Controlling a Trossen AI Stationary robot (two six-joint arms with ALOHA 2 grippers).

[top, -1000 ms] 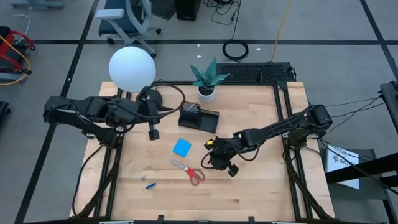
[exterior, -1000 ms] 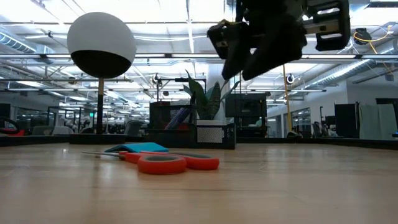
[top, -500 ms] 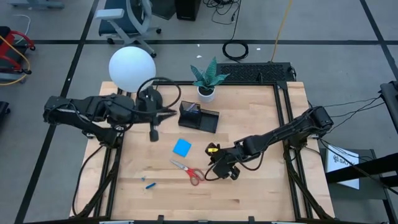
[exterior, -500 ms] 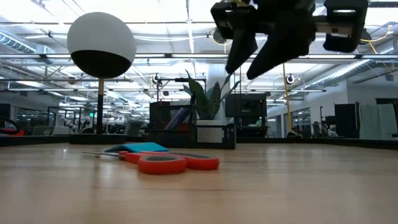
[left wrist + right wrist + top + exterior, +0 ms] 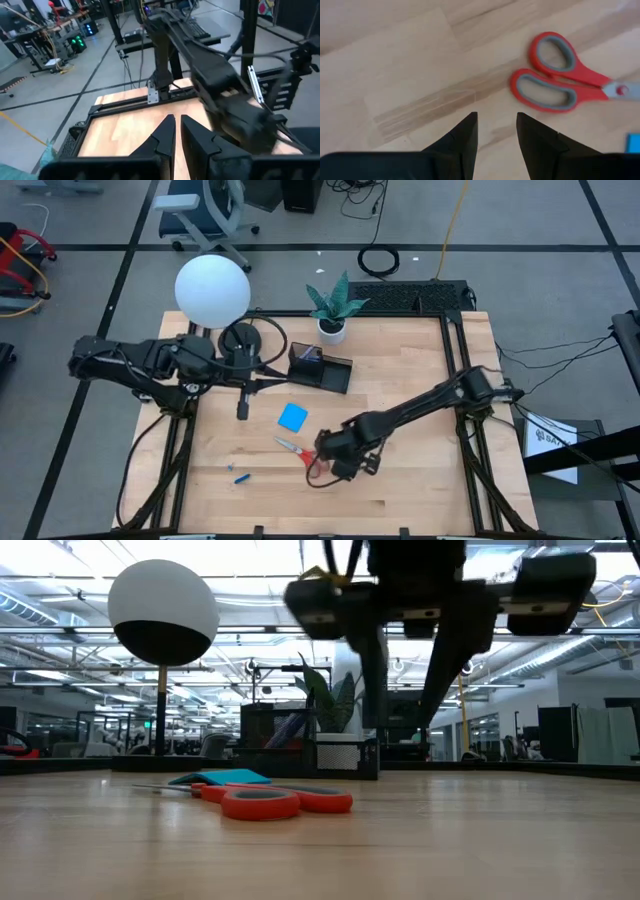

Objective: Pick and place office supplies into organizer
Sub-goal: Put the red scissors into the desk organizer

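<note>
The red-handled scissors lie flat on the table, handles toward the near right. My right gripper hangs open just above them, pointing steeply down, with nothing between its fingers. In the low view it is clear of the table. The blue note pad lies flat beyond the scissors. A tiny blue piece lies near the front left. The black organizer stands at the back middle. My left gripper is shut and empty, held high and pointing toward the organizer.
A white plant pot stands behind the organizer. A lamp with a white globe and round black base stands at the back left, my left arm's cable looping beside it. Bare wood lies on the near right.
My right gripper has moved toward the table's near left and down, and has tipped to point more steeply down. It now hangs over the scissors' handles. My left gripper has turned somewhat and moved a little toward the near side. No object has moved.
</note>
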